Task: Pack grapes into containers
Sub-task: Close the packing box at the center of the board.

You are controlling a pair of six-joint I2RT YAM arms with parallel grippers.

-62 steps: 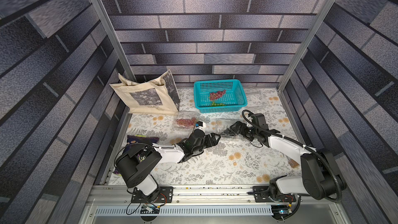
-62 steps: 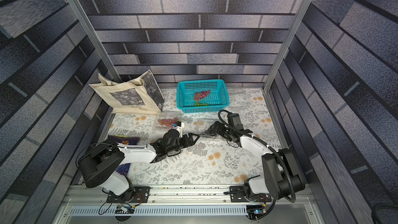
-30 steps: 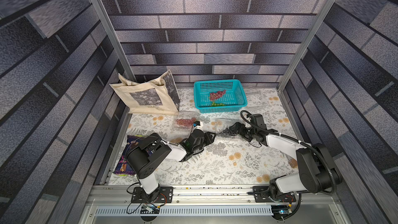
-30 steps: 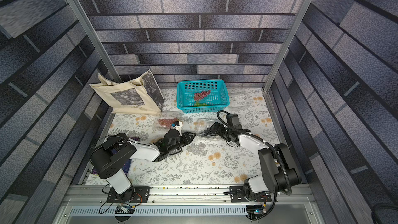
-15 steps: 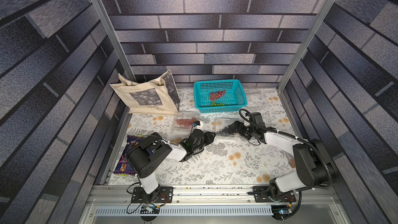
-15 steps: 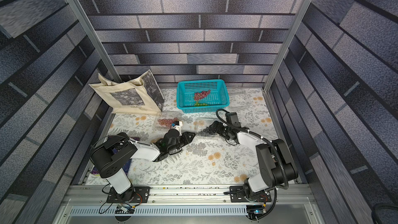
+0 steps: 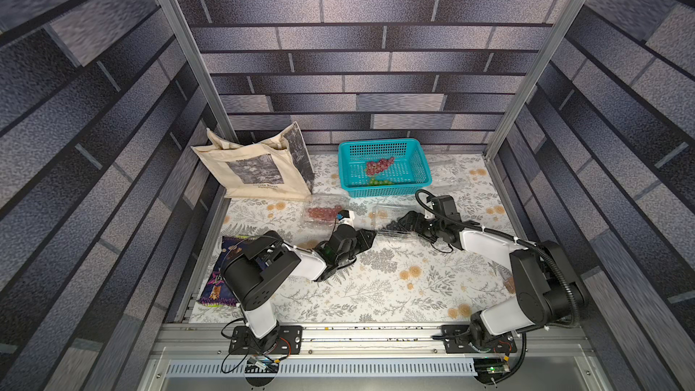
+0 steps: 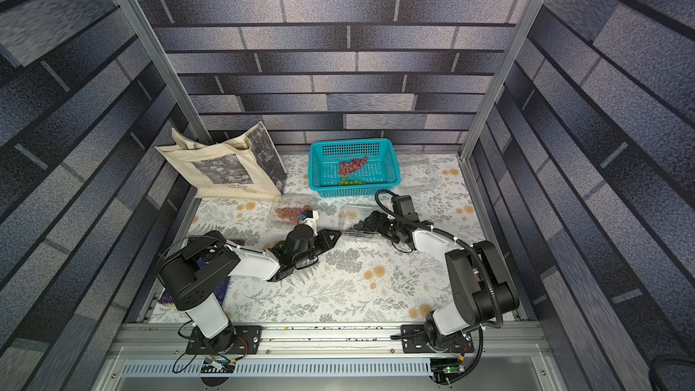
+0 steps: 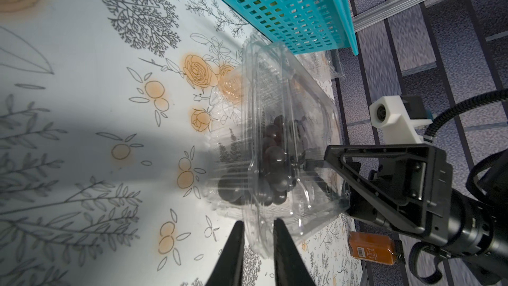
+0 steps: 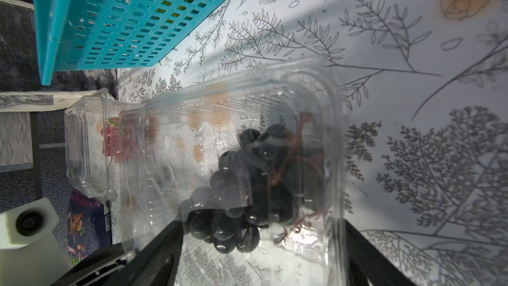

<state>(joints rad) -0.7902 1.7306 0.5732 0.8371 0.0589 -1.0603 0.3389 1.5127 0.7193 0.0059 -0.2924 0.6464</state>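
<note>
A clear container (image 7: 391, 216) (image 8: 355, 216) lies mid-table with its lid partly open, and a bunch of dark grapes (image 10: 247, 188) (image 9: 272, 177) is inside. My left gripper (image 7: 373, 234) (image 8: 338, 235) (image 9: 259, 232) is shut on the container's thin rim at its near-left corner. My right gripper (image 7: 396, 225) (image 8: 363, 224) (image 10: 261, 257) straddles the opposite end, its jaws wide and pressed against the two side walls. A second container (image 7: 323, 212) (image 10: 90, 144) with red grapes (image 8: 291, 213) sits just left of it, lid down.
A teal basket (image 7: 383, 191) behind holds red grapes (image 7: 378, 166) and green grapes (image 7: 380, 182). A beige tote bag (image 7: 255, 171) stands at back left. An empty clear box (image 7: 447, 174) lies back right. A purple snack packet (image 7: 222, 276) and a brown bottle (image 9: 371, 248) lie at the table's side edges.
My left gripper has closed on the container's rim. My right arm has pushed a little further over the container's other end, its jaws narrowing slightly.
</note>
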